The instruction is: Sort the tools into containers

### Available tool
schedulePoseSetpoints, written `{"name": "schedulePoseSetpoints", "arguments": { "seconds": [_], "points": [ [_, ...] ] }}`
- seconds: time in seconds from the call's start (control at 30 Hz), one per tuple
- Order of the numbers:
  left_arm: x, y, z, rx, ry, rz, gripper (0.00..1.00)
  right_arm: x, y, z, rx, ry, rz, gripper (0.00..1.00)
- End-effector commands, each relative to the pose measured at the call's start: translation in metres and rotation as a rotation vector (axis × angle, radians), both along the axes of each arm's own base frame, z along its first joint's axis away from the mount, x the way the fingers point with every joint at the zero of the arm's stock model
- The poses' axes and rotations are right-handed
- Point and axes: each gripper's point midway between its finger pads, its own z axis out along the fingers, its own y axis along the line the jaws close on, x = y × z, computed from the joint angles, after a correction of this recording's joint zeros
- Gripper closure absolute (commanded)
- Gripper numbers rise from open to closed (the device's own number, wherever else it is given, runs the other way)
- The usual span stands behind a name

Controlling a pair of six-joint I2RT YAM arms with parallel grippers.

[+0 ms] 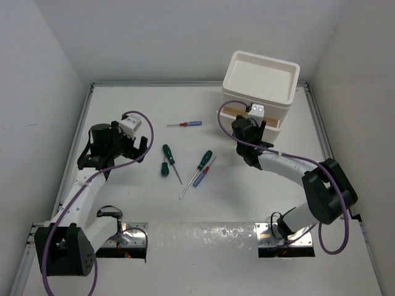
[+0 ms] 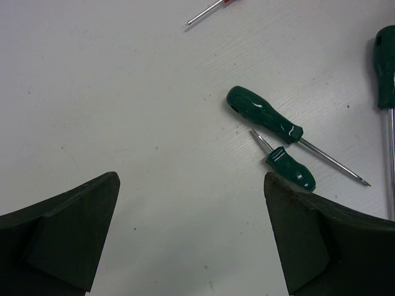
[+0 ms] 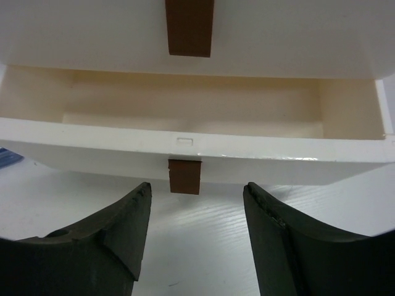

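Several screwdrivers lie mid-table: two long green-handled ones (image 1: 168, 154) (image 1: 204, 160), a stubby green one (image 1: 165, 168), and thin blue-and-red ones (image 1: 186, 124) (image 1: 203, 175). The white drawer stack (image 1: 262, 83) stands at the back right. One low drawer (image 3: 191, 148) is pulled out and looks empty. My right gripper (image 3: 197, 194) is open just in front of that drawer's brown tab (image 3: 185, 176), not touching it. My left gripper (image 2: 191, 182) is open over bare table, left of a long green screwdriver (image 2: 265, 116) and the stubby one (image 2: 291, 168).
White walls close in the table on the left, back and right. The drawer above the open one is shut, its brown tab (image 3: 189, 28) showing. The stack has a rimmed tray top (image 1: 290, 77). Another green handle (image 2: 386, 68) shows at the left wrist view's right edge.
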Motion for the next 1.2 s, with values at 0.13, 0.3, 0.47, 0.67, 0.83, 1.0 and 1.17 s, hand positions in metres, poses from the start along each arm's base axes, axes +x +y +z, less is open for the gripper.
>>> {"name": "schedulePoseSetpoints", "arguments": {
  "seconds": [0.13,0.3,0.47,0.67,0.83,1.0,1.17],
  "points": [
    [0.0,-0.004,0.008,-0.004,-0.036,-0.022,0.0,0.014,0.001,0.008,0.035,-0.052,-0.041,0.45],
    [0.0,-0.004,0.008,-0.004,-0.034,-0.02,0.0,0.019,0.002,0.006,0.031,-0.051,-0.051,0.48],
    [0.0,-0.004,0.008,-0.003,-0.036,-0.021,0.0,0.021,-0.003,0.008,0.025,-0.073,-0.074,0.54],
    [0.0,-0.004,0.008,-0.003,-0.034,-0.021,0.0,0.027,-0.002,0.01,0.024,-0.077,-0.073,0.55],
    [0.0,-0.004,0.007,-0.002,-0.034,-0.022,0.0,0.03,-0.004,0.007,0.035,-0.078,-0.081,0.57],
    [0.0,-0.004,0.008,0.0,-0.036,-0.022,0.0,0.031,-0.004,0.004,0.044,-0.078,-0.081,0.66],
    [-0.001,-0.004,0.007,-0.002,-0.034,-0.022,0.0,0.03,-0.005,0.004,0.051,-0.093,-0.078,1.0]
  ]
}}
